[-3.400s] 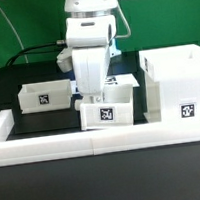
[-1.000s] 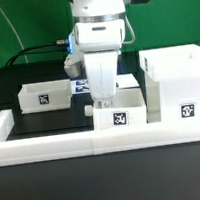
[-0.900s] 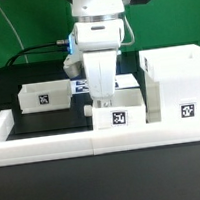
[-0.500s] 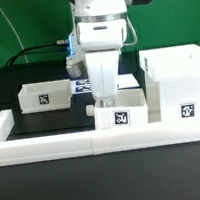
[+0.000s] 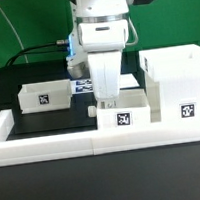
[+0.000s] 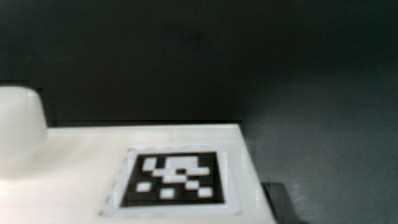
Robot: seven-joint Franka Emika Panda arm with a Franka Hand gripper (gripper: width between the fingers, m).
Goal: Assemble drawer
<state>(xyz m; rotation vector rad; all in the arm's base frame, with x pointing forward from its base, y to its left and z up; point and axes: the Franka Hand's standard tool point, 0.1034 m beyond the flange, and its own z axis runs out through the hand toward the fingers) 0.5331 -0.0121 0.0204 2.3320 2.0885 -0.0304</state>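
Gripper [image 5: 108,97] is down at the left end of the mid tray [image 5: 136,115]. The fingertips are hidden behind the arm body and the tray wall, so I can't tell if the jaws are apart or clamped on the tray.

No brand or readable text anywhere, only black-and-white square tags. The wrist view shows one tag [image 6: 175,180] close up on a white face, blurred, with a rounded white lump [image 6: 18,120] beside it that could be a knob.

Mid tray: sits flat on the black table [image 5: 50,119], open top up. Its long axis runs across the exterior view and its tag [image 5: 122,119] faces the camera. It is just behind the wall [image 5: 53,146] and just beside the shell [image 5: 172,85], which is on the exterior view's right.

Shell: upright, with its tag [image 5: 187,109] low on the camera-facing side.

Left tray [image 5: 32,96]: well apart on the exterior view's left, same orientation, with its own tag facing the camera.

Marker board [image 5: 83,86] lies behind the arm.
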